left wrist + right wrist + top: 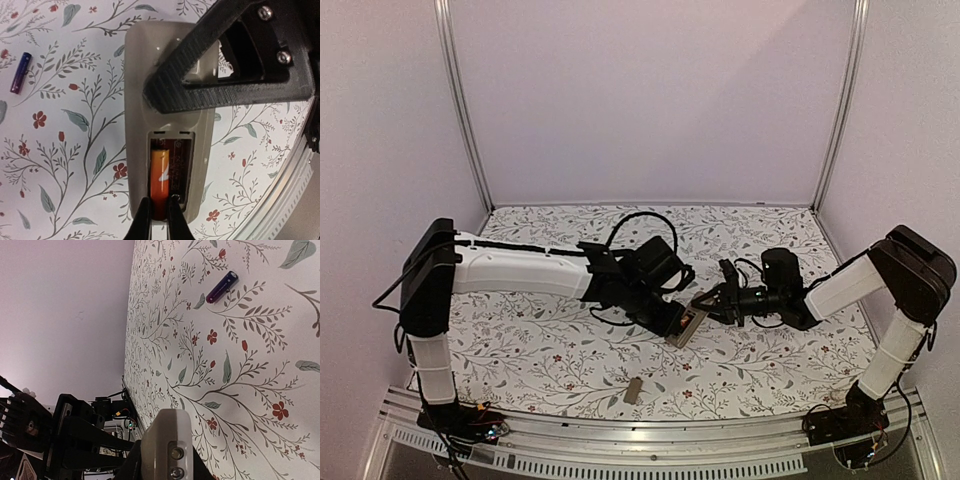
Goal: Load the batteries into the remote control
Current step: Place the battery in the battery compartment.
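The remote control [170, 115] lies back up, grey-beige, with its battery recess open. An orange-red battery [160, 172] sits in the left slot of the recess. My left gripper [159, 201] is shut on that battery's near end. My right gripper [712, 300] is shut on the remote's other end, and its black fingers [215, 70] cross the remote's body. In the right wrist view the remote [167, 440] shows end-on between the right gripper [165, 467]. A second battery [20, 72], dark purple-blue, lies loose on the table; it also shows in the right wrist view [222, 286].
A small flat grey cover plate [633, 390] lies near the table's front edge. The floral tablecloth [540, 350] covers the table. The metal front rail [650, 440] runs along the near edge. Both arms meet at the table's middle.
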{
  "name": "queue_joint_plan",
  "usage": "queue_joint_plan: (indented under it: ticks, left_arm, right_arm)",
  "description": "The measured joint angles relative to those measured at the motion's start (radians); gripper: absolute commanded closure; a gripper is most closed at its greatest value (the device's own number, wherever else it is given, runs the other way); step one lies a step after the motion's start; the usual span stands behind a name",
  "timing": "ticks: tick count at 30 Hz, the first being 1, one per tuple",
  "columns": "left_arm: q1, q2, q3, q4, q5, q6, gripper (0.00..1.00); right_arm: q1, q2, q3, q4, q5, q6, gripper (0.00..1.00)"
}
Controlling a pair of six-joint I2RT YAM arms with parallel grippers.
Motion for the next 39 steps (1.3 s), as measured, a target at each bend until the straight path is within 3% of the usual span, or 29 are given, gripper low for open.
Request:
queue_joint_plan:
  ticks: [9,20,39]
  left_arm:
    - [-0.014,0.029,0.038,-0.021,-0.051,-0.003,0.93]
    - [-0.023,0.037,0.063,-0.047,-0.087,0.01,0.97]
    - [-0.057,0.112,0.154,-0.109,-0.18,0.036,0.86]
  right_arm:
    - [0.0,0.025,-0.008,0.035,0.004,0.041,1.0]
    - [-0.001,0.025,-0.009,0.05,0.004,0.057,1.0]
    - [-0.006,0.025,-0.029,0.066,0.037,0.125,1.0]
